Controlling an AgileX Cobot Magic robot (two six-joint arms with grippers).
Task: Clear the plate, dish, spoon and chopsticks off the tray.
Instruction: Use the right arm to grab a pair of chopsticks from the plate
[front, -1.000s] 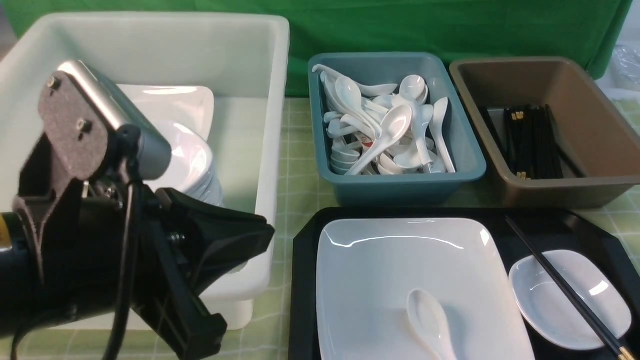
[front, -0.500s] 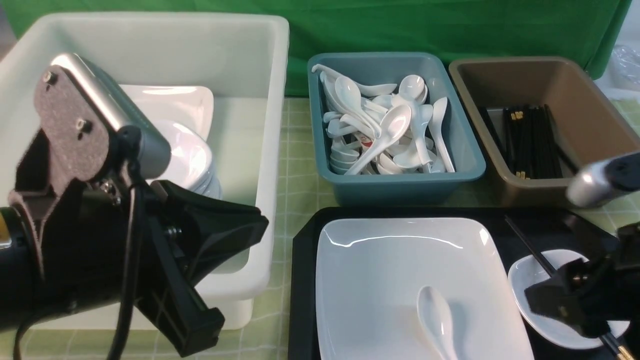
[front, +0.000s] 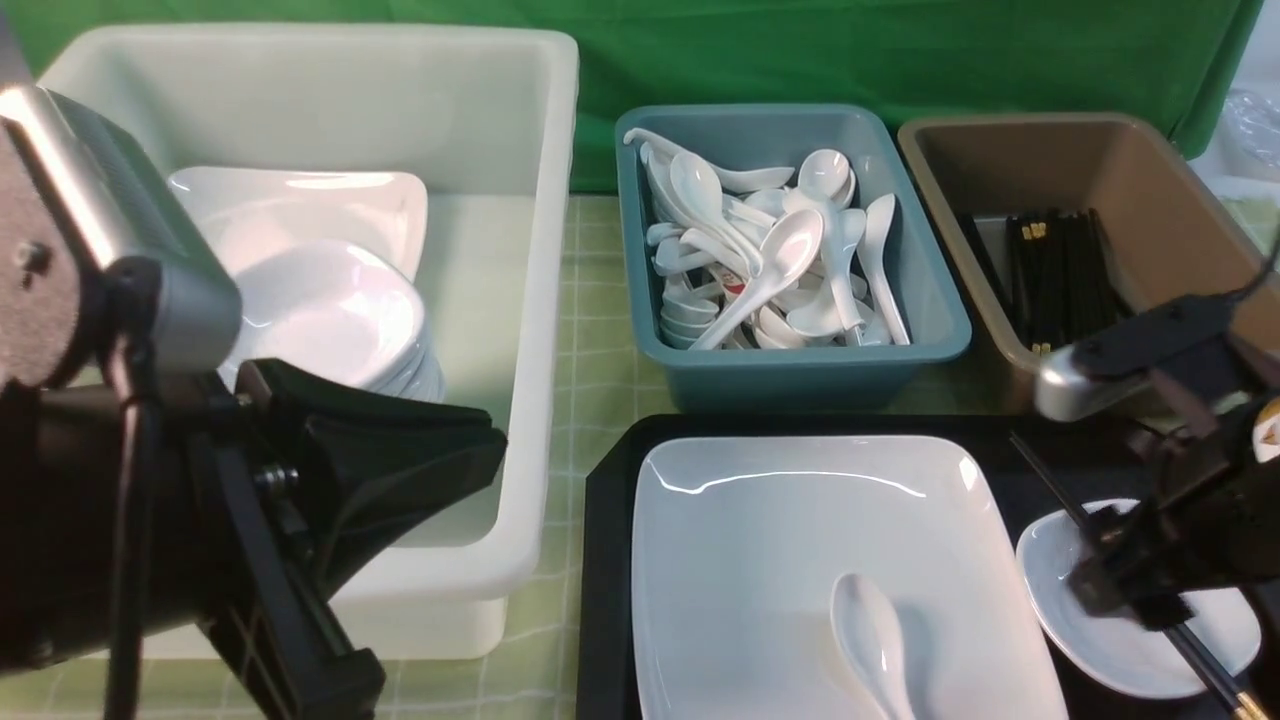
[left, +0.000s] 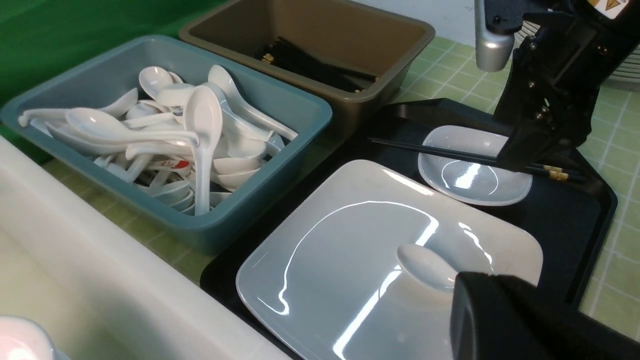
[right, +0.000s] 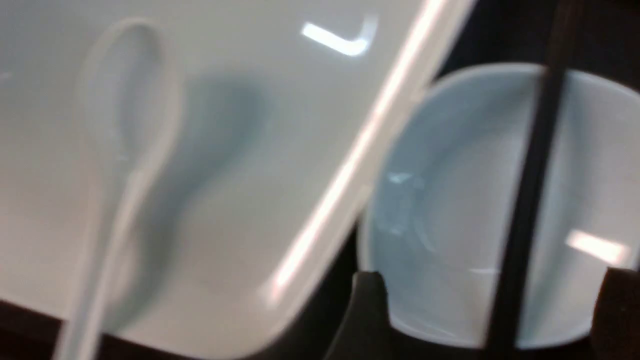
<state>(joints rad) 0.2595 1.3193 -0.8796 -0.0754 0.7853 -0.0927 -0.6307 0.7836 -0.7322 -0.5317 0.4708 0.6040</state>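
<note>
The black tray (front: 603, 520) holds the large white plate (front: 800, 530), with the white spoon (front: 868, 640) lying on it. To its right, the small dish (front: 1055, 570) has the black chopsticks (front: 1045, 478) laid across it. My right gripper (front: 1125, 590) hangs low over the dish. In the right wrist view this gripper (right: 492, 305) is open, its fingers (right: 367, 305) apart on either side of the chopsticks (right: 530, 175) and not touching them. My left gripper (front: 495, 445) is shut and empty by the white tub's near right corner. In the left wrist view the gripper (left: 472, 295) hides the spoon's (left: 425, 260) handle.
A deep white tub (front: 545, 200) at the left holds stacked plates and dishes. Behind the tray, a teal bin (front: 800, 375) holds several spoons and a brown bin (front: 1180, 240) holds black chopsticks. A green cloth hangs at the back.
My right arm has come in from the right and lowered over the dish, with its jaws opened wide. My left arm has moved only a little, still shut.
</note>
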